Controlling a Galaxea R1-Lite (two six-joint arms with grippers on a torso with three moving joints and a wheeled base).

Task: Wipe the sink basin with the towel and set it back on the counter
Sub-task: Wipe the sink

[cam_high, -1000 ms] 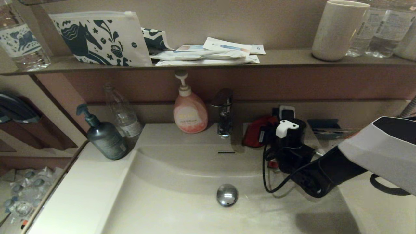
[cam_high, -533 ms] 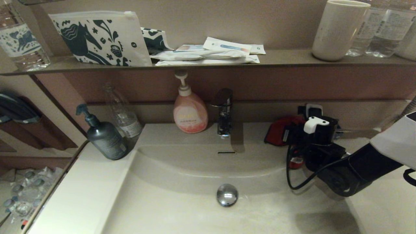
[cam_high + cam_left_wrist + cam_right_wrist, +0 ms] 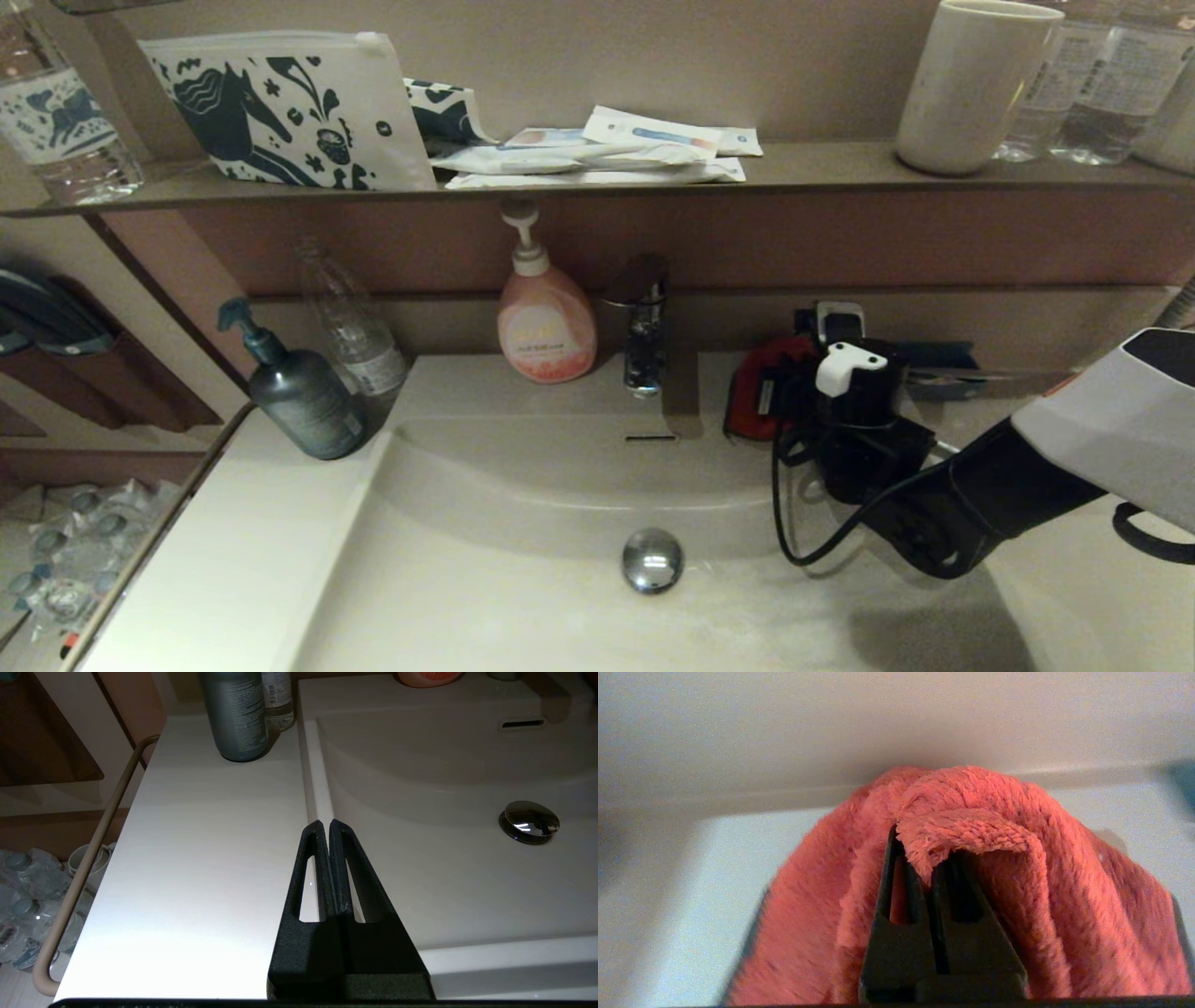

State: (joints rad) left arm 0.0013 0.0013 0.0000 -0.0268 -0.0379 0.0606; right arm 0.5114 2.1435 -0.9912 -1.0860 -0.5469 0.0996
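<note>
The orange-red towel (image 3: 747, 399) is bunched on the off-white counter ledge just right of the tap, at the back rim of the sink basin (image 3: 523, 532). My right gripper (image 3: 780, 403) reaches in from the right and is shut on the towel. In the right wrist view the towel (image 3: 817, 914) folds over and around the gripper (image 3: 920, 847), with a pinch of cloth between the fingertips. The chrome drain plug (image 3: 653, 560) and overflow slot (image 3: 650, 437) are uncovered. My left gripper (image 3: 325, 823) is shut and empty, parked over the left counter (image 3: 196, 858) beside the basin rim.
A chrome tap (image 3: 644, 322), a pink soap pump (image 3: 546, 322), a clear bottle (image 3: 355, 331) and a dark pump bottle (image 3: 303, 397) line the back. Above runs the brown shelf (image 3: 822, 173) with pouches and a cup (image 3: 971, 84). A dark blue item (image 3: 934, 357) lies behind my right wrist.
My right gripper carried the towel to the right along the back ledge, then came back left toward the tap. The left arm has not moved.
</note>
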